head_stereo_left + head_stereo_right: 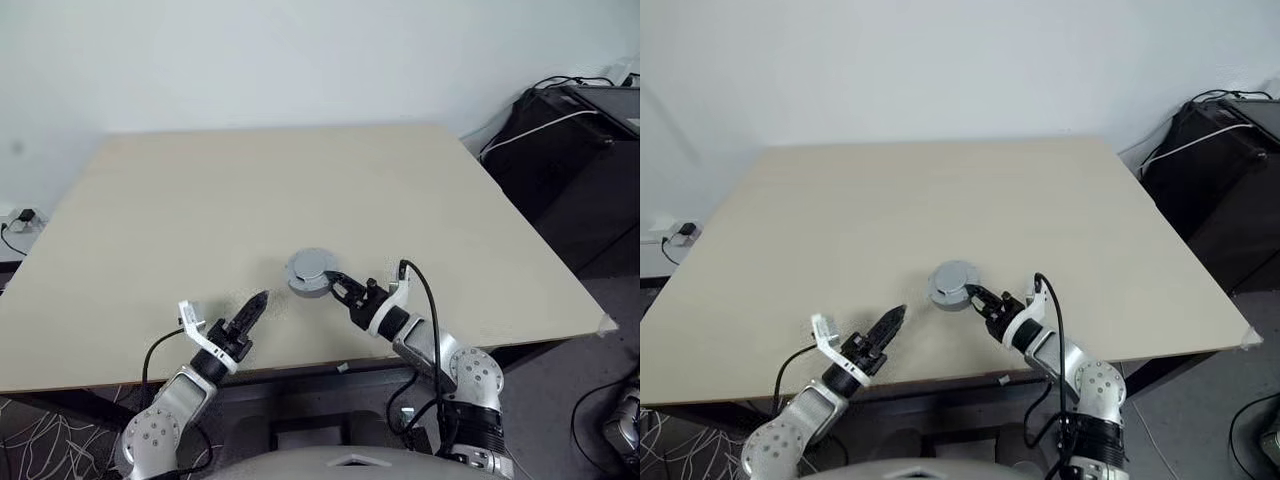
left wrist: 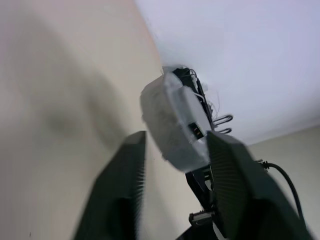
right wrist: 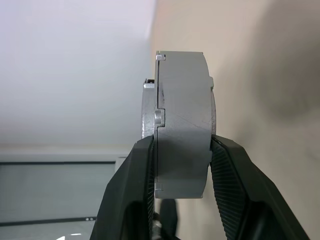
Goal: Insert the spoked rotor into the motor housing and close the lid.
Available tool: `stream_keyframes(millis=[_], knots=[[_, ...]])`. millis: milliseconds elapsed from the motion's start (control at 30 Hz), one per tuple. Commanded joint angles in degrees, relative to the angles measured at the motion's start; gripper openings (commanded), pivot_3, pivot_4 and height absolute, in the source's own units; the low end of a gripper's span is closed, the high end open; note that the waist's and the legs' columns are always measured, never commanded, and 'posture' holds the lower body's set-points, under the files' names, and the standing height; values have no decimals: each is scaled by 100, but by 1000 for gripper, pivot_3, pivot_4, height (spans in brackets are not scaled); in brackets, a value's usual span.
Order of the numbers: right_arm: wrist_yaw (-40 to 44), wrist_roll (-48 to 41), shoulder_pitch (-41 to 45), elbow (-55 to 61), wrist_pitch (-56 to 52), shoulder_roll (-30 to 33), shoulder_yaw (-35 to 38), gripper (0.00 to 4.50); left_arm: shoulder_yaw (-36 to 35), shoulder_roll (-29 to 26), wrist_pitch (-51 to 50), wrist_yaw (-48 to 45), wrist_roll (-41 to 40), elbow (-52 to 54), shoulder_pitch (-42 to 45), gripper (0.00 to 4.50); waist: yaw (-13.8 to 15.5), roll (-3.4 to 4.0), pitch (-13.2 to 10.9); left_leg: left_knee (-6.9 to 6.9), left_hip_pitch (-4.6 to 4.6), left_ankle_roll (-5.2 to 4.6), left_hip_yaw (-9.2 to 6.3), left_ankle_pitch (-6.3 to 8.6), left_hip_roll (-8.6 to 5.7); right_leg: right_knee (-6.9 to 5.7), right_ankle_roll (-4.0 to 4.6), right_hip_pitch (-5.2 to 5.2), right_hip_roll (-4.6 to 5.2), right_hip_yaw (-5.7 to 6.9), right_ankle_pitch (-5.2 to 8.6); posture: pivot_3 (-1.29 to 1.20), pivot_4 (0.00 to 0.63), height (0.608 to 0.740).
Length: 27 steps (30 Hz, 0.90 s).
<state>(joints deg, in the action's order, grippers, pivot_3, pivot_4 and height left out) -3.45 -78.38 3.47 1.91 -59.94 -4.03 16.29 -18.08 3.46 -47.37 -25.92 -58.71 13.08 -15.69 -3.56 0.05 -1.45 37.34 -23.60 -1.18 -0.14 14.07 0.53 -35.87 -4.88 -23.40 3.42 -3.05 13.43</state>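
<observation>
Tabletop (image 1: pixel 300 190): pale beige, rectangular, against a white wall. Left gripper (image 1: pixel 258 303): at about 7 o'clock from the tabletop's middle, near the front edge, fingers pointing toward 2 o'clock at the housing; in the left wrist view its two black fingers (image 2: pixel 120 195) stand apart with nothing between them, so it is open and empty, clear of the housing. Housing (image 1: pixel 309 272): grey, round, lid on, at roughly 6 o'clock from the tabletop's middle, between the two grippers and nearer the right one; in the right wrist view it shows edge-on as a thick disc with a thinner lid layer and small tabs along the seam. Rotor: not visible; whether it sits inside the housing cannot be told. Right gripper (image 1: pixel 338 284): at 4 o'clock from the housing, pointing toward 10 o'clock; its fingers (image 3: pixel 132 190) are clamped on the two flat faces of the housing, one finger on each side, so it is gripping the housing. Black cable (image 1: pixel 428 310): loops over the right wrist. Black cases (image 1: pixel 575 150): on the floor at 3 o'clock beyond the tabletop's right edge, with cables draped over them. Wall plug (image 1: pixel 22 218): at 9 o'clock, off the tabletop's left edge.
</observation>
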Motion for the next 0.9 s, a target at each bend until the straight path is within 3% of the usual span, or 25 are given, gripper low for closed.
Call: stream_keyframes(millis=[33, 133, 900], knots=[[72, -402, 239, 367, 147, -341, -189, 1296, -75, 234, 30, 88, -542, -11, -31, 3473, 1, -1, 0, 0, 0, 0, 0, 0, 0, 0, 5, 0, 0, 0, -3, 0, 0, 740], [47, -449, 263, 345, 196, -289, -247, 1296, -58, 210, 57, 125, -819, -31, -48, 4474, 2, -1, -1, 0, -3, 0, 1, 0, -5, 0, 18, 0, 0, 0, -10, 0, 0, 740], [-364, -1197, -84, 432, -231, -96, -1113, 1296, 538, 207, 11, 486, -1905, -356, 8, 4491, 2, -2, 0, 8, -1, 0, 2, 0, -13, -3, 24, 6, -2, -2, -15, 0, 0, 740]])
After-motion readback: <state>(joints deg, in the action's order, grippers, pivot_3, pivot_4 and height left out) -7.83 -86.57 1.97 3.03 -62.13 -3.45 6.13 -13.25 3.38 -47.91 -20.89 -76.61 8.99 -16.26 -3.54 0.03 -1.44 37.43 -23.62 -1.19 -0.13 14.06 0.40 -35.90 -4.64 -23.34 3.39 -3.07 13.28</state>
